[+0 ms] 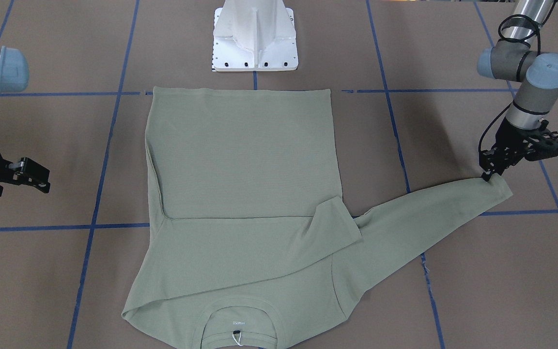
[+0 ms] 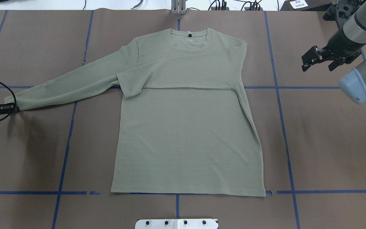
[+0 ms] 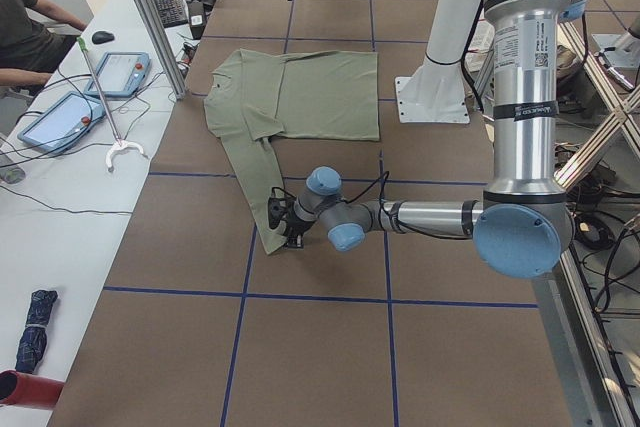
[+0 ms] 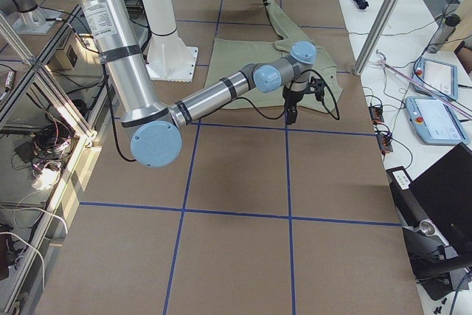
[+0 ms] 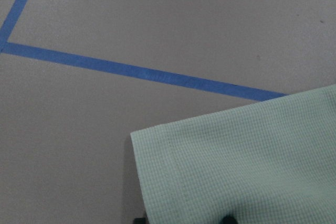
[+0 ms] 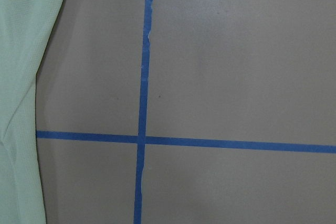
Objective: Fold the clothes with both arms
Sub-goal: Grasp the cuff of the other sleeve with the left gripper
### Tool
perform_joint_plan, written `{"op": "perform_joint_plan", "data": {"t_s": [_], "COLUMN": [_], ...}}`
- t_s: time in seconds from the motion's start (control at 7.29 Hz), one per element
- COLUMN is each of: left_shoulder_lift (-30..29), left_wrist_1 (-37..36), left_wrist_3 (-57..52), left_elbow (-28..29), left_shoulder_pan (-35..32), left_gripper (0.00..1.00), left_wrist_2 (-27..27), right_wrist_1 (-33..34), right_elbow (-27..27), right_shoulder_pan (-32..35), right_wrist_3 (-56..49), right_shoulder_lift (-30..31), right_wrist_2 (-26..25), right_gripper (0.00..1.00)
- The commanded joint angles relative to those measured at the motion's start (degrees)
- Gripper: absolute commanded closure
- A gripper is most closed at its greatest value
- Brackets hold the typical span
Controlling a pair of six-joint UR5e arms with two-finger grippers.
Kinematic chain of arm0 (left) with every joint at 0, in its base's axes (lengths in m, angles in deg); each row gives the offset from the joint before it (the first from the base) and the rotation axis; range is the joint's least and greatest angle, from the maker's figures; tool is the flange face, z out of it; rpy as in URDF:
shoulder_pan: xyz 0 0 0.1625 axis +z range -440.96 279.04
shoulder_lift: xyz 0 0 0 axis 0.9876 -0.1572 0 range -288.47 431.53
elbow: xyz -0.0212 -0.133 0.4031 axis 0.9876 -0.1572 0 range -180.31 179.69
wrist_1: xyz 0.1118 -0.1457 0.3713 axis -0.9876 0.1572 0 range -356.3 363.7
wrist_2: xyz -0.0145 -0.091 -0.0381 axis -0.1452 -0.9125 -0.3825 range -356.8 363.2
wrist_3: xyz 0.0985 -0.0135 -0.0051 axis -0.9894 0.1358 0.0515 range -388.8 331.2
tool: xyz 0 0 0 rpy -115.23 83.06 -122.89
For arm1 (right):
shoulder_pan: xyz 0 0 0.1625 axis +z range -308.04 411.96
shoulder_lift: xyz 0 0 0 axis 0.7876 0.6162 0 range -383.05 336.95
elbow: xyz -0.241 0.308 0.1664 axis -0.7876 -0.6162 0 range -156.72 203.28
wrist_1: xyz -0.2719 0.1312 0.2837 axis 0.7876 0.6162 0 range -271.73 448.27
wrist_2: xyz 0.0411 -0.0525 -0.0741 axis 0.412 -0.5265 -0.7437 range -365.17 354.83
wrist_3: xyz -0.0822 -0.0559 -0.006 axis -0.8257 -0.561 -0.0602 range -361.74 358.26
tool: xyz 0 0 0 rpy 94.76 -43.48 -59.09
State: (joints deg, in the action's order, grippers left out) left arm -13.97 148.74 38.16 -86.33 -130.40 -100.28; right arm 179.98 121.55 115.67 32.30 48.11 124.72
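Note:
The sage-green shirt [image 2: 186, 127] lies flat, front up, with its collar [image 2: 189, 38] at the table's far side. One sleeve is folded across the chest [image 2: 176, 76]. The other sleeve [image 2: 65, 86] stretches out flat toward my left arm. My left gripper [image 2: 11, 108] sits low at that sleeve's cuff [image 1: 499, 189] and is still closing on its corner. The left wrist view shows the cuff [image 5: 241, 166] between the fingertips. My right gripper [image 2: 317, 67] is open and empty, above bare table to the right of the shirt; it also shows in the front-facing view [image 1: 46, 179].
The white pedestal base [image 1: 255, 43] stands just behind the shirt's hem. Blue tape lines [image 6: 142, 140] cross the brown table. A white side bench with tablets [image 3: 65, 117] and an upright metal post [image 3: 150, 17] run along the table's far side.

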Motion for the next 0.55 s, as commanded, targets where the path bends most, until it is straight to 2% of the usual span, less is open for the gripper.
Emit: {"op": "perform_joint_plan", "data": {"t_s": [0.0,0.14,0.27,0.41], "left_shoulder_lift": [-0.02,-0.11,-0.11,-0.28], "left_wrist_1": [0.16,0.25,0.25,0.25], "left_wrist_3": [0.10,0.18,0.19,0.45], "left_elbow": [-0.12,-0.12,-0.12,-0.03], "left_shoulder_pan": [-0.04,-0.04,-0.04,-0.04], "left_gripper": [0.74,0.79,0.79,0.93], "left_wrist_2": [0.20,0.20,0.20,0.03], "right_wrist_1": [-0.03,-0.03,-0.03,0.06], "right_elbow": [-0.01,-0.01,-0.10,-0.10], "right_shoulder_pan": [0.01,0.01,0.01,0.01], "right_wrist_3": [-0.03,-0.03,-0.03,0.06], "right_shoulder_lift": [0.13,0.13,0.04,0.04], "right_wrist_2": [-0.07,-0.07,-0.16,-0.16], "right_gripper": [0.00,0.00,0.00,0.00]}}
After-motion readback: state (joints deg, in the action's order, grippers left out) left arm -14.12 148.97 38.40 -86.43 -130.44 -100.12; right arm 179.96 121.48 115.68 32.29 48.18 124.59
